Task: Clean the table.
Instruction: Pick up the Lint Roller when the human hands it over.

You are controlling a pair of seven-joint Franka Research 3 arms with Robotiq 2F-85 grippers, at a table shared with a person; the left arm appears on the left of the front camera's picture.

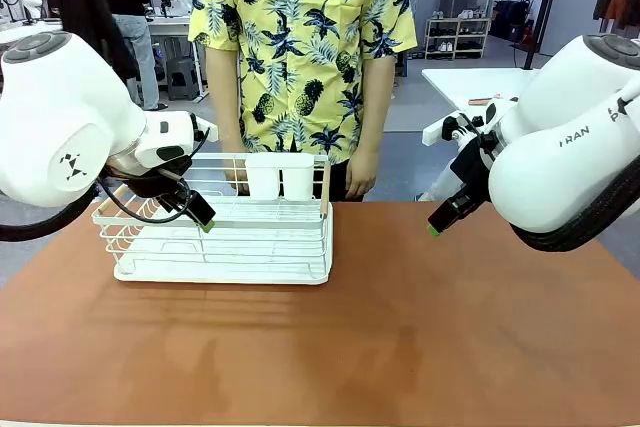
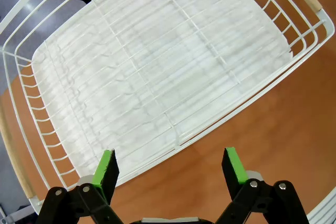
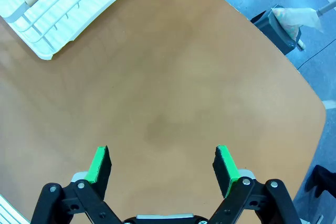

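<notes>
The reddish-brown table [image 1: 400, 327] spreads across the front view with a bare matte top [image 3: 173, 93]. A white wire dish rack [image 1: 225, 232] stands on it at the left, holding a white cup holder [image 1: 280, 175] at its far side. My left gripper [image 1: 200, 217] hovers open over the rack's near-left part; in the left wrist view the left gripper [image 2: 170, 166] hangs above the rack's near rim [image 2: 220, 124], nothing between its green pads. My right gripper [image 1: 440, 222] hangs open above the table's right side, and the right gripper [image 3: 163, 163] is empty.
A person in a yellow patterned shirt [image 1: 300, 37] stands at the far edge behind the rack, one hand [image 1: 360, 185] near its right end. A white-topped table [image 1: 480, 82] sits behind at the right. The rack's corner [image 3: 47, 30] lies at the right wrist view's upper left.
</notes>
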